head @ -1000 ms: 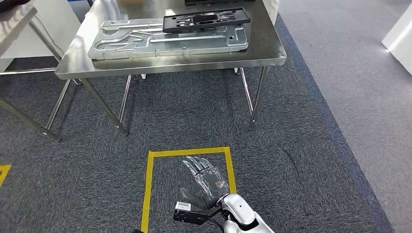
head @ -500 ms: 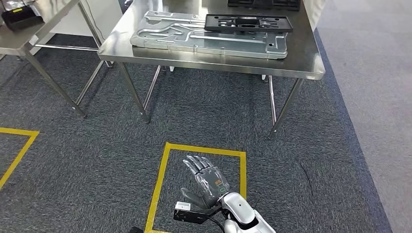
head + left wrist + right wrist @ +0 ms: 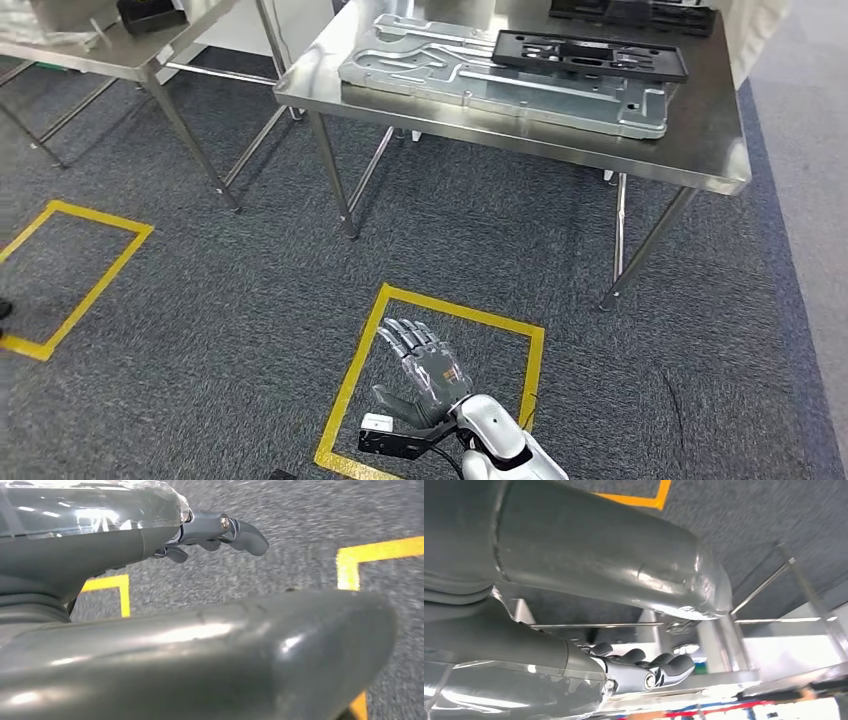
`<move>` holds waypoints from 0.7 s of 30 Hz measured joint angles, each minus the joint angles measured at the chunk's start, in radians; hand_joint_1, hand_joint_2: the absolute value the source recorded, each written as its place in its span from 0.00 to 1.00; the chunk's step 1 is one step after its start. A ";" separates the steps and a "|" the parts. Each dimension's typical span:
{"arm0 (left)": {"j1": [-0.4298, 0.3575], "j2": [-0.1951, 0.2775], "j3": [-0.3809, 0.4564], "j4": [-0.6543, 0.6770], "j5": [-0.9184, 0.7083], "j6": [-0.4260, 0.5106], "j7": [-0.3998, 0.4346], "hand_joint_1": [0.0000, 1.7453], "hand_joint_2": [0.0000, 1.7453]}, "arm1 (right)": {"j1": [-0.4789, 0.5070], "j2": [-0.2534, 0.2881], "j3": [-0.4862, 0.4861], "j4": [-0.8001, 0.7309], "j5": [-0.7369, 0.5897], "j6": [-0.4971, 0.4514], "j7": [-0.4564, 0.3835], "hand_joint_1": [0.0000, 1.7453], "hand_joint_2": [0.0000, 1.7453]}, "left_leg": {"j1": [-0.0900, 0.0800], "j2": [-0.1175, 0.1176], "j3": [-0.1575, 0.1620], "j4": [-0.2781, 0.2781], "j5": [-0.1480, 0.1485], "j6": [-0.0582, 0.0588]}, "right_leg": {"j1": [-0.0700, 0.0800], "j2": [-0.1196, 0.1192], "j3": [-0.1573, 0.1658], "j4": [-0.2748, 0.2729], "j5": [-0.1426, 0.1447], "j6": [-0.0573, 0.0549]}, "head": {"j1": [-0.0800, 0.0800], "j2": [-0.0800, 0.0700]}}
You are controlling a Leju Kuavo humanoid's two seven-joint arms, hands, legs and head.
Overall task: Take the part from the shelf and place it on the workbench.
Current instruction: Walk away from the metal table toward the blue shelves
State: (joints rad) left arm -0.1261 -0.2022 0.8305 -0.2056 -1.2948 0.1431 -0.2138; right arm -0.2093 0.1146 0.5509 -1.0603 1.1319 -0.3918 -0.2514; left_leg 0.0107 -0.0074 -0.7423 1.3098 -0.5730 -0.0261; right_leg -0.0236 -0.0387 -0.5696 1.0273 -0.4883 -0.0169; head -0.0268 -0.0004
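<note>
A flat black part (image 3: 590,55) lies on a large silver plate (image 3: 500,80), which rests on the steel workbench (image 3: 520,135) ahead of me. My right hand (image 3: 425,375) hangs low over the carpet with its fingers spread and holds nothing. In the right wrist view its fingers (image 3: 649,672) reach out bare, with steel table legs beyond them. My left hand (image 3: 220,530) also holds nothing; its fingers are loosely extended above the carpet and its thumb is large in front.
A yellow tape square (image 3: 360,380) marks the carpet under my right hand, and another yellow square (image 3: 95,285) lies to the left. A second steel table (image 3: 110,55) with a black object (image 3: 150,15) stands at the upper left. Another black part (image 3: 630,12) lies at the workbench's far edge.
The whole picture has shifted: the camera has turned left, so the workbench now sits further right and a second yellow square has come into view. My right hand keeps its pose.
</note>
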 joint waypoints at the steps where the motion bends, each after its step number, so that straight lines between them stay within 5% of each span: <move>1: 0.002 0.000 0.000 0.000 0.000 0.000 -0.001 0.00 0.00 | 0.000 0.000 0.001 0.001 0.000 0.000 0.000 0.00 0.00 | 0.003 0.004 0.008 -0.014 0.017 -0.002 | -0.001 -0.014 0.001 0.000 -0.001 0.002 | 0.000 0.000; 3: 0.003 0.000 0.000 0.000 0.001 -0.003 -0.003 0.00 0.00 | -0.001 0.000 0.002 0.002 0.000 0.000 0.001 0.00 0.00 | 0.007 0.030 0.075 -0.141 0.082 -0.003 | -0.003 -0.039 0.008 0.000 -0.006 0.009 | 0.000 0.000; 5: 0.000 0.001 0.000 0.000 0.001 -0.007 -0.004 0.00 0.00 | -0.001 0.000 0.002 0.000 0.000 -0.002 0.005 0.00 0.00 | -0.001 0.064 0.137 -0.258 0.116 0.005 | 0.001 -0.059 0.015 0.000 -0.012 0.020 | 0.000 0.000; 8: 0.001 0.001 0.000 0.000 0.000 -0.014 -0.003 0.00 0.00 | 0.001 0.000 0.004 -0.007 0.002 -0.003 0.012 0.00 0.00 | -0.010 0.053 0.146 -0.286 0.117 0.026 | 0.006 -0.084 0.023 -0.005 -0.016 0.040 | 0.000 0.000; 11: 0.003 0.001 0.001 0.000 -0.002 -0.020 -0.001 0.00 0.00 | 0.003 0.000 0.006 -0.018 0.004 -0.004 0.016 0.00 0.00 | -0.004 0.020 0.151 -0.297 0.125 0.047 | 0.000 -0.023 0.006 0.046 -0.056 0.052 | 0.000 0.000; 13: -0.001 0.001 0.001 0.000 -0.004 -0.026 0.001 0.00 0.00 | 0.010 -0.003 0.006 -0.021 0.005 -0.005 0.017 0.00 0.00 | -0.005 -0.003 0.151 -0.299 0.127 0.056 | 0.001 0.025 -0.057 0.170 -0.118 0.050 | 0.000 0.000; 15: -0.001 0.001 0.001 0.000 -0.006 -0.032 0.003 0.00 0.00 | 0.019 -0.007 0.006 -0.022 0.005 -0.004 0.019 0.00 0.00 | -0.010 -0.031 0.151 -0.297 0.126 0.061 | 0.006 0.035 -0.116 0.272 -0.142 0.046 | 0.000 0.000; 17: 0.000 0.001 0.001 0.000 -0.006 -0.039 0.006 0.00 0.00 | 0.022 -0.009 0.006 -0.023 0.006 -0.004 0.019 0.00 0.00 | -0.016 -0.063 0.153 -0.294 0.125 0.062 | 0.010 0.043 -0.114 0.237 -0.089 0.036 | 0.000 0.000; 19: 0.000 0.001 0.001 0.000 -0.006 -0.042 0.010 0.00 0.00 | 0.021 -0.009 0.006 -0.026 0.006 -0.002 0.019 0.00 0.00 | -0.020 -0.092 0.154 -0.291 0.123 0.060 | 0.013 0.082 -0.063 0.106 -0.012 0.019 | 0.000 0.000; 21: -0.001 0.000 0.001 0.000 -0.006 -0.045 0.015 0.00 0.00 | 0.020 -0.009 0.006 -0.027 0.007 0.002 0.019 0.00 0.00 | -0.017 -0.117 0.150 -0.289 0.122 0.053 | 0.014 0.120 -0.029 0.021 0.017 0.010 | 0.000 0.000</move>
State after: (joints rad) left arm -0.1272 -0.2024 0.8312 -0.2056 -1.3011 0.0981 -0.1990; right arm -0.1897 0.1054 0.5572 -1.0871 1.1393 -0.3900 -0.2319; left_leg -0.0060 -0.1243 -0.5926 1.0212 -0.4510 0.0268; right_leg -0.0096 0.0817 -0.5990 1.0481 -0.4715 -0.0071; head -0.0264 -0.0004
